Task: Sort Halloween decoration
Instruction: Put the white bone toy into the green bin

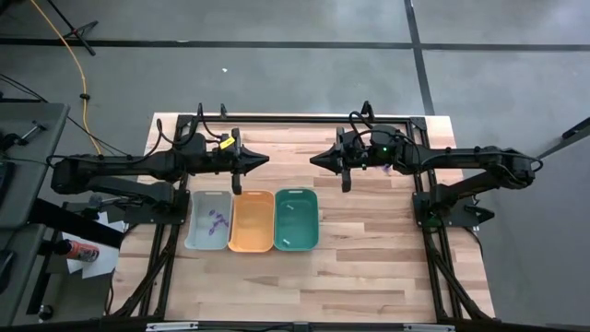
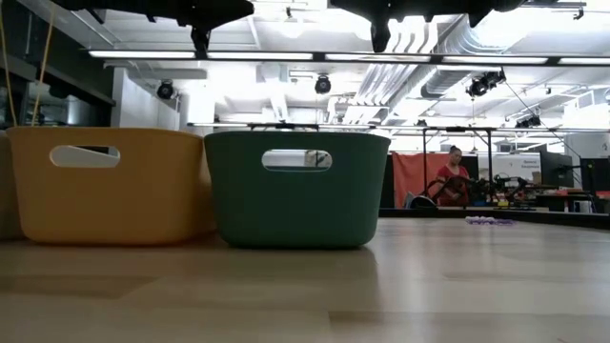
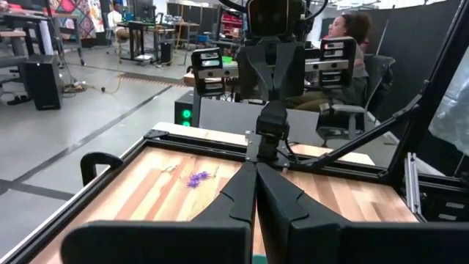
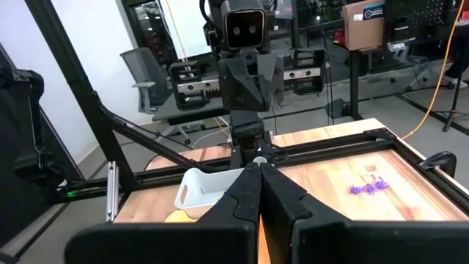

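Observation:
Purple decoration pieces (image 1: 218, 219) lie on the floor of the grey tray (image 1: 195, 231). More purple pieces rest on the bare table, one cluster near the right arm's base (image 3: 198, 178) and another near the left arm's base (image 4: 368, 188). A few small white pieces (image 1: 293, 210) lie in the teal tray (image 1: 312, 221). My left gripper (image 1: 265, 160) (image 3: 256, 167) and my right gripper (image 1: 313, 160) (image 4: 259, 167) are both shut and hold nothing. They point level at each other, tip to tip with a gap, high above the table behind the trays.
The orange tray (image 1: 252, 242) stands between the grey and teal trays, the three in a row near the table's middle. A black frame (image 1: 304, 118) runs along the table's edges. Bare wood lies in front of the trays and to their right. People sit in the room beyond.

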Available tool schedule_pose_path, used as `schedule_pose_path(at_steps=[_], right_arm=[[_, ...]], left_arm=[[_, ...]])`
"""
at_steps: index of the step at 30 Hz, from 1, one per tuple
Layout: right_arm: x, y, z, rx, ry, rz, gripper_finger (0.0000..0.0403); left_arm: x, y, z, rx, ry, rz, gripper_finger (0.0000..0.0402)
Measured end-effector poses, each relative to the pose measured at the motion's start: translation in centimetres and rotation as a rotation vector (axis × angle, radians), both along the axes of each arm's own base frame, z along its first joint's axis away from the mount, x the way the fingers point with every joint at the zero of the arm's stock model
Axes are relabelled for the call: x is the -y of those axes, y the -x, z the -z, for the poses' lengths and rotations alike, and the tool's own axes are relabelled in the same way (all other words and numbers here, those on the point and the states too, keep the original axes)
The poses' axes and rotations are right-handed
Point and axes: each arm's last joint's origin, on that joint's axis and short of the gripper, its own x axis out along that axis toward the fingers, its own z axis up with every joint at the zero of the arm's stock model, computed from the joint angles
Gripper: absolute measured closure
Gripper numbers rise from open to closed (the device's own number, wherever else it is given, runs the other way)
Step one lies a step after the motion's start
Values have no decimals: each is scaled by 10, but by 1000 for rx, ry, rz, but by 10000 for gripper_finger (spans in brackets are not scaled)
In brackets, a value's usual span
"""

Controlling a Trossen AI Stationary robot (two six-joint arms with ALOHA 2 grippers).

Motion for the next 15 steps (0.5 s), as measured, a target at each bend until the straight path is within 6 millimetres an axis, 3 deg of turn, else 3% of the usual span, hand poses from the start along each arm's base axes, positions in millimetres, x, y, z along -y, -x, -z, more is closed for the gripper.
schedule_pose_path(at_steps=[8, 15], right_arm=[[1, 0, 0, -1, -6, 27, 403], [14, 23, -5, -84, -74, 430, 403]], left_arm=[[0, 0, 0, 1, 5, 0, 401], [0, 0, 0, 1, 6, 0, 401]])
